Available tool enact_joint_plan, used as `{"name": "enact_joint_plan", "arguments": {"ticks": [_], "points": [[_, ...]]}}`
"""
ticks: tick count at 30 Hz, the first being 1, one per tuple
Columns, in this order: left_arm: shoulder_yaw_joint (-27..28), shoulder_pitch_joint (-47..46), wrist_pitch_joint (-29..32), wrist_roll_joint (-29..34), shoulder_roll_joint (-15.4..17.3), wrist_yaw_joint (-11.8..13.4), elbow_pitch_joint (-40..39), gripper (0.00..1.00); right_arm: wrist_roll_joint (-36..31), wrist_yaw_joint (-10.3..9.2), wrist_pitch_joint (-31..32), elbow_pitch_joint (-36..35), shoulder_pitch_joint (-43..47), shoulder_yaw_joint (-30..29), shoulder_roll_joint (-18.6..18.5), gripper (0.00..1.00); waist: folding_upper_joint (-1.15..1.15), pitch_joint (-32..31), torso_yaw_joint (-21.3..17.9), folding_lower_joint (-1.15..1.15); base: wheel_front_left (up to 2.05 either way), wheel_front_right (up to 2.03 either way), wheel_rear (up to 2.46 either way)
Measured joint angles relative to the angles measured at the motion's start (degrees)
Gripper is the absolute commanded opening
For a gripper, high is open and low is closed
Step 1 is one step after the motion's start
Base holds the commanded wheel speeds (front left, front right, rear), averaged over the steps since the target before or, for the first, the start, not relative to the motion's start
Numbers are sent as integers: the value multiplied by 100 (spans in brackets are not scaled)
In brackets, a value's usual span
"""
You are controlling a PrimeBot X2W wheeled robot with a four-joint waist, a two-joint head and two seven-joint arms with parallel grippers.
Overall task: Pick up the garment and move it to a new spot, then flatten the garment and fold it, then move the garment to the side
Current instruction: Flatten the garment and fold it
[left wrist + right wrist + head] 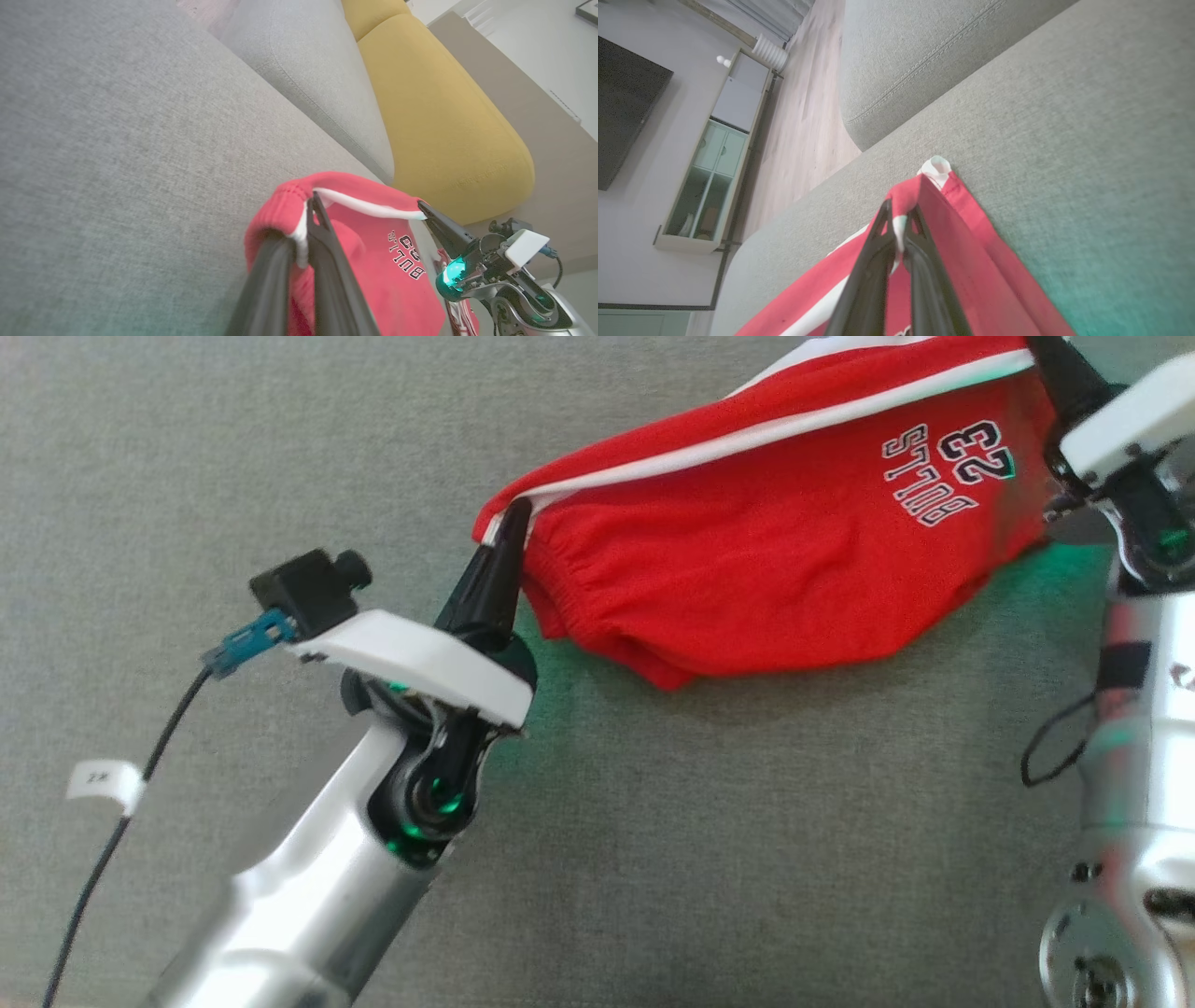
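Open grey sofa seat (233, 448) is spreading wide around the red Bulls shorts (766, 579). One side of the seat is ending at a rounded edge above wood floor (803, 116), and a yellow cushion (434, 107) is lying beyond the seat's back. The left gripper (511, 523) is pinching the elastic waistband corner, fingers closed on cloth. The right gripper (899, 212) is clamping a white-trimmed corner. The shorts are hanging stretched between them over the seat, sagging mid-span, lettering upside down.
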Motion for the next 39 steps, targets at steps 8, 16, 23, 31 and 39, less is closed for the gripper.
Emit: {"name": "enact_joint_plan", "arguments": {"ticks": [8,16,23,31,39], "points": [[-60,-349,-47,33,-318,-104,656,68,-318,0,-183,603,-430,-14,-23,100,0,178,76,-1,0,0,0],[-87,-430,-344,346,-264,163,750,100,-314,0,-672,151,-479,183,-53,100,0,219,-11,-1,0,0,0],[-505,94,-770,1450,366,904,253,100,-1346,0,-625,-790,313,1085,-772,100,0,186,-79,-1,0,0,0],[-630,251,-1187,2776,608,1574,-759,100,-1908,0,-231,-831,889,1302,-940,100,0,233,80,-1,0,0,0],[-193,654,-1216,3956,314,1513,-1195,100,-2108,0,157,-490,529,1191,-889,0,0,270,238,-2,0,0,0]]}}
